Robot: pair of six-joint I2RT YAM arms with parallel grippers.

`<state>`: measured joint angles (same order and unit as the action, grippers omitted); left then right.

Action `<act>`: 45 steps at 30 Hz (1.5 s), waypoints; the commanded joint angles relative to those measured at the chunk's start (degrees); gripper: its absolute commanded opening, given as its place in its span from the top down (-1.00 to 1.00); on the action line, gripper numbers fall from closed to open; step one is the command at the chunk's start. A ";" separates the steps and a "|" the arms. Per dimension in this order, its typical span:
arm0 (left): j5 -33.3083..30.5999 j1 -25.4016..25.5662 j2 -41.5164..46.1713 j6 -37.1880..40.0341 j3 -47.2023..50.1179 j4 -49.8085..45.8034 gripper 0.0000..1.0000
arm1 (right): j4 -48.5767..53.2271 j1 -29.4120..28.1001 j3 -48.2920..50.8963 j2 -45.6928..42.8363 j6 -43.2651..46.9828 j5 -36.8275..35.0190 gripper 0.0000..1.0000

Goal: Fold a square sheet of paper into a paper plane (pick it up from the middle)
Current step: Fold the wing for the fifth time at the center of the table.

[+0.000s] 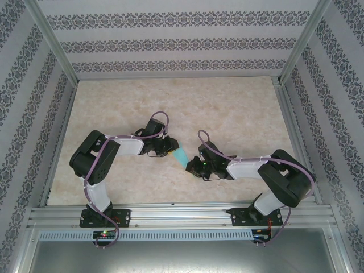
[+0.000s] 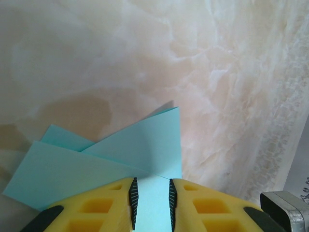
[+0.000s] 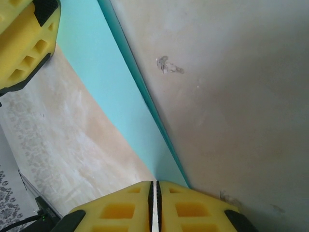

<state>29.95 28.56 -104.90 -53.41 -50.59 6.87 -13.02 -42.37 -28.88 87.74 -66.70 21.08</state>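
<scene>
**A:** Starting at the near edge, why do both arms lean in from the grey aluminium rail [image 1: 182,215]?

**B:** To meet over the middle of the table. That's where the thin teal-turquoise paper sheet [image 1: 181,154] sits, already part-folded into overlapping flaps.

**A:** And the nearer claw?

**B:** The right gripper [image 3: 155,186] has its yellow fingers pressed together on the sheet's near-right end, with a sharp crease running away from it. I judge it anchors that end so the fold line cannot wander.

**A:** Just beyond, to the left?

**B:** The left gripper [image 2: 151,186] stands a little spread, with the sheet lying across the gap between its black ribbed pads [image 2: 133,200]. It is probably steadying the paper against the marbled beige tabletop [image 1: 227,108]. Whether the pads squeeze it, I can't tell.

**A:** Farther back?

**B:** More tabletop, then the floral-striped wall panels [image 1: 170,45].
</scene>
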 commanded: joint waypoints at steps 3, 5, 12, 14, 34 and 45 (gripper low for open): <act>-3.15 0.45 -1.64 -0.13 0.22 -7.39 0.42 | -3.11 -0.82 -2.92 -0.51 -2.59 -3.60 0.84; -2.63 0.45 -1.84 -1.63 0.12 -7.08 0.43 | -3.86 -1.44 -4.93 0.85 -3.42 -6.91 0.87; -1.71 0.45 -2.12 -4.06 0.19 -5.76 0.42 | -4.63 -1.06 -11.89 7.23 -4.24 -10.98 0.96; -1.64 0.45 -2.07 -4.03 -0.02 -5.92 0.42 | -5.53 -1.22 -12.50 8.74 -5.22 -11.10 0.96; -1.39 0.45 -2.16 -3.44 -0.44 -6.93 0.41 | -12.54 -2.65 -13.05 15.73 -8.60 -14.09 0.96; -1.66 0.48 -2.13 -3.35 -0.22 -7.19 0.42 | -8.88 -3.00 -11.97 18.32 -9.66 -10.43 0.93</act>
<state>29.95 28.56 -105.19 -56.66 -51.57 5.34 -24.21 -45.12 -41.76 103.92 -75.35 9.93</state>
